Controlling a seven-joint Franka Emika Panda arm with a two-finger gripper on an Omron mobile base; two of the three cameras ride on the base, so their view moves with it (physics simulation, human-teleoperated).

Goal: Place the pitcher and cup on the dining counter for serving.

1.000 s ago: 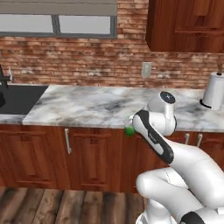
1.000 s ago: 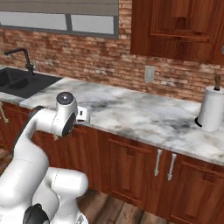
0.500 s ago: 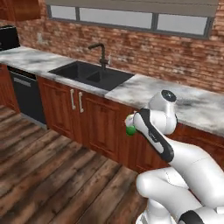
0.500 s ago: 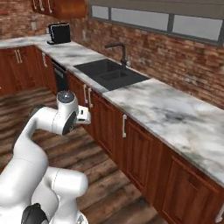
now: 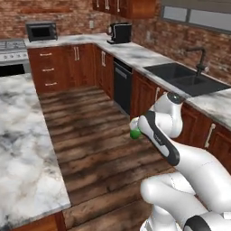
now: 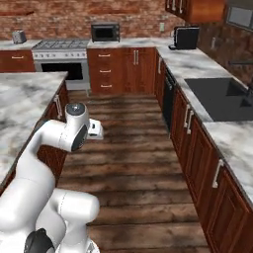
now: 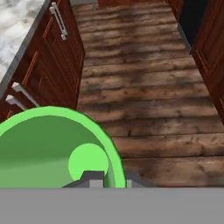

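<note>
On the left, the dining counter (image 5: 22, 149), a broad white-and-grey veined marble tabletop on reddish-brown wood sides, is where the drinkware is meant to end up. In the hand view its marble edge and the drawer handles (image 7: 59, 19) on its side run along the upper left, so the island lies near the hand on that side.

In the middle, over the dark wooden plank floor (image 5: 90, 131), the white arm is folded close to its own body. That looks like a carrying posture, keeping the load tucked in while the base travels. The small bright green tapered cup (image 7: 57, 148) sits just under the hand camera, its open mouth facing the lens. The claw (image 7: 107, 177) is pinched narrow on the cup's rim, one finger inside the wall and one outside, so the cup hangs from the hand.

To the right runs the marble worktop with the black sink (image 5: 189, 76), well apart from the cup.
</note>
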